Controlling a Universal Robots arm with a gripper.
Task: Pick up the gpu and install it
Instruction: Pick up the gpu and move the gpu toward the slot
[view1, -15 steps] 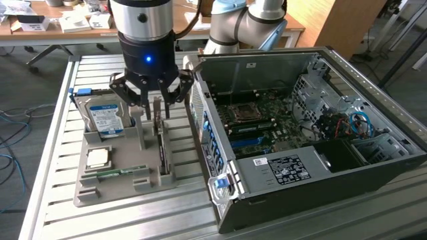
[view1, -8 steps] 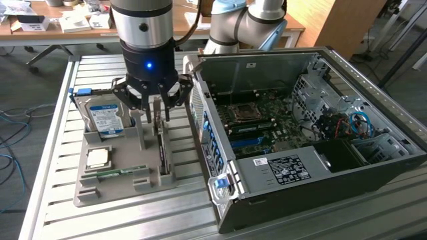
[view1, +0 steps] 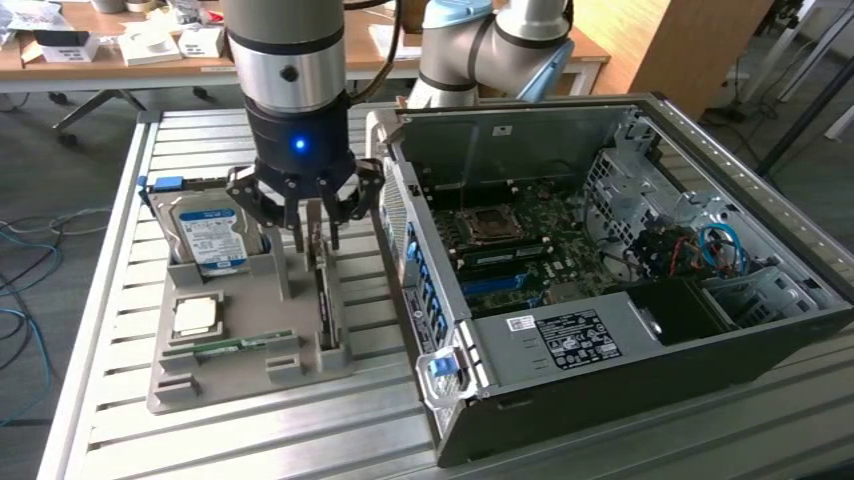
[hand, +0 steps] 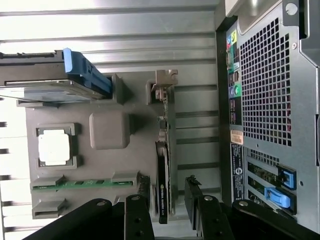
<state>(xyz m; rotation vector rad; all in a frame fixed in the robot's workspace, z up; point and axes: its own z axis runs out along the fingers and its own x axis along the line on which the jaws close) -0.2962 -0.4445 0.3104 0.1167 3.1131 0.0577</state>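
Observation:
The gpu stands on its edge in a slot of the grey holder tray, which lies on the slatted metal table. In the wrist view the gpu appears as a thin dark card with its pale metal bracket at the far end. My gripper hangs directly over the card, open. Its black fingers stand on either side of the card's top edge with a gap on each side, so nothing is gripped. My gripper holds nothing.
On the same tray are a silver hard drive with a blue label, a square processor and a green memory stick. An open computer case lies close on the exterior view's right, its motherboard exposed.

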